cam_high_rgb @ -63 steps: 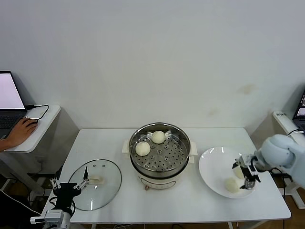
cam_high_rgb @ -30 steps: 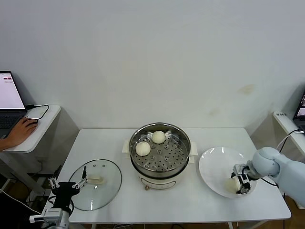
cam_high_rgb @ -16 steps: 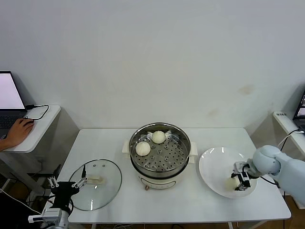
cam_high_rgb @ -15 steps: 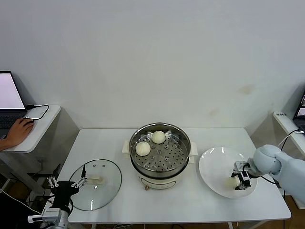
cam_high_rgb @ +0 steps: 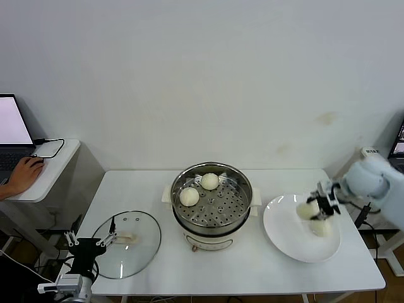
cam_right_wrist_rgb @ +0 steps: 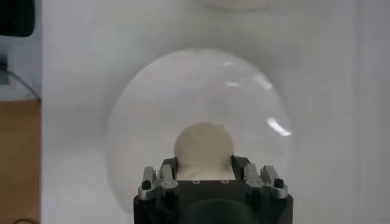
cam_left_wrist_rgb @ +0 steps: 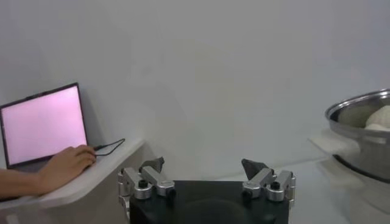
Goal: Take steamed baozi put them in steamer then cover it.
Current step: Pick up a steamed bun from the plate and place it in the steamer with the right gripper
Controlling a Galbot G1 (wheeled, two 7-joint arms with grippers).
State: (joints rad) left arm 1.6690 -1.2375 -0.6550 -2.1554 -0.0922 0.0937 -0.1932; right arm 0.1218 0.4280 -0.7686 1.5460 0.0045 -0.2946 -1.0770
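1. Head view: two steamed baozi lie on the perforated tray of the steamer [cam_high_rgb: 211, 205], one [cam_high_rgb: 209, 181] toward the far side and one [cam_high_rgb: 189, 196] toward the robot's left side of the pot, close together but apart.
2. A third baozi [cam_high_rgb: 307, 211] is pinched between the fingers of the right gripper [cam_high_rgb: 319, 206], lifted above the white plate [cam_high_rgb: 287, 237]; the right wrist view shows this bun [cam_right_wrist_rgb: 203, 152] clamped between the gripper [cam_right_wrist_rgb: 205, 173] fingers, with the plate [cam_right_wrist_rgb: 131, 128] below it.
3. The fourth baozi [cam_high_rgb: 321, 228] rests on the plate, just beside the held one and nearer the surface's front edge.
4. The plate sits near the right edge of the white surface [cam_high_rgb: 252, 268], just beside the steamer's right handle.
5. The steamer stands in the middle of the surface, uncovered, on its cream-white base.
6. The cover [cam_high_rgb: 126, 243] lies flat near the front left corner of the surface, its handle [cam_high_rgb: 126, 238] up.
7. The left gripper [cam_high_rgb: 89, 244] hangs at the front left corner, next to the cover's edge, fingers spread wide and holding nothing; the left wrist view shows them [cam_left_wrist_rgb: 207, 181] apart, with the steamer rim [cam_left_wrist_rgb: 359, 112] off to one side.
8. Beyond the left edge, a hand [cam_high_rgb: 26, 172] rests by a laptop [cam_high_rgb: 12, 136] on a side table [cam_high_rgb: 53, 167].
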